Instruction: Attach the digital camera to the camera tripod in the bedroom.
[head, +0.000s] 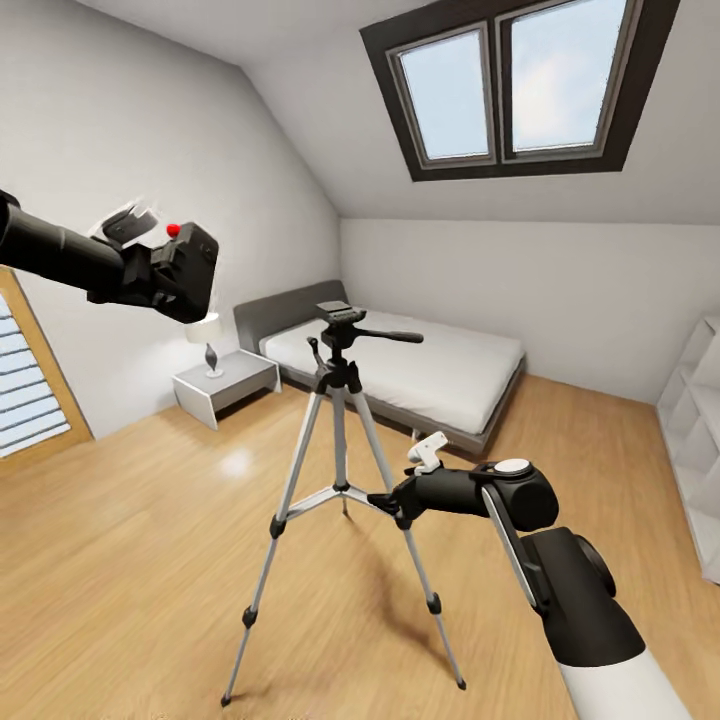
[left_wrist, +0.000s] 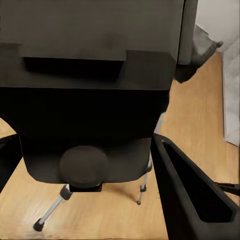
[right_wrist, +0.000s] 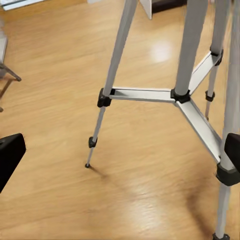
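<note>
At roughly 10 o'clock in the head view, high above the light wooden floor (head: 120, 560), the left gripper (head: 175, 268) held the small black boxy digital camera with a round red button on top (head: 190, 262), jaws clamped on its body; in the left wrist view the camera's dark underside (left_wrist: 95, 100) blocked most of the frame, with a black finger (left_wrist: 192, 195) on each side of it. The tall silver-legged camera tripod with black joints and a black head plate (head: 338, 400) stood at centre, plate at about 12 o'clock of its legs, long black handle pointing toward 3 o'clock, well apart from the camera. Behind it sat the low grey bed with white mattress (head: 420, 370), with a white nightstand with a lamp (head: 225, 380) at its 9 o'clock. The right gripper (head: 385, 500) hovered near a tripod leg at about 5 o'clock, empty; its jaws looked spread wide in the right wrist view, with black tips at opposite edges and a leg (right_wrist: 112, 75) between. My read: the step was carrying the camera to the plate. Best done by keeping the camera level, coming in from above the plate, lowering straight down, avoiding the handle, and not bumping the legs with the right arm.
</note>
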